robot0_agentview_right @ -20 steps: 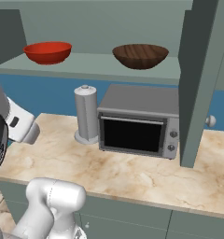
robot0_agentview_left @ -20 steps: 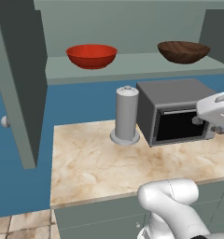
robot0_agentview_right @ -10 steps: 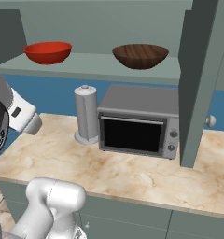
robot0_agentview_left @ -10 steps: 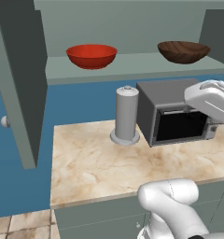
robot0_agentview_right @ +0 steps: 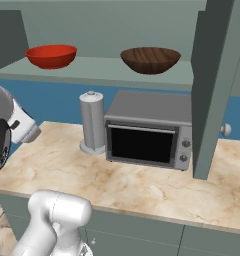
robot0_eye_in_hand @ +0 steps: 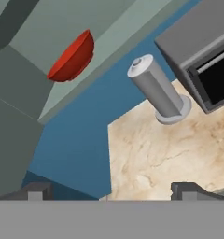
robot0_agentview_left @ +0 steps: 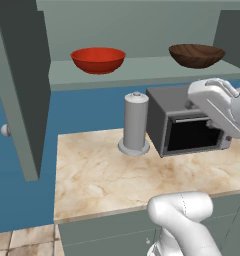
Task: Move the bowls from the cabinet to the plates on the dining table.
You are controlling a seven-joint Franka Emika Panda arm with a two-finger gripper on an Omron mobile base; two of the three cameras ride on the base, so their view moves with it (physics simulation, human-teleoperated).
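Cabinet point(robot0_agentview_left: 22, 90) stands open; on its shelf point(robot0_agentview_left: 142, 67) sit the red bowl point(robot0_agentview_left: 98, 59) at left and the brown bowl point(robot0_agentview_left: 197, 55) at right, well apart. Below on the counter point(robot0_agentview_left: 117, 175), a grey cylinder point(robot0_agentview_left: 135, 122) stands just beside the toaster oven point(robot0_agentview_right: 147, 132). Gripper point(robot0_eye_in_hand: 109, 190) is wide open, holding nothing, clear of both bowls.

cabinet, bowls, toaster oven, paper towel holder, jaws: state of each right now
cabinet: doors open, shelf exposed
red bowl: upright on the shelf, untouched
wooden bowl: upright on the shelf, untouched
toaster oven: door shut, on the counter
paper towel holder: standing upright beside the oven
gripper: jaws open, holding nothing
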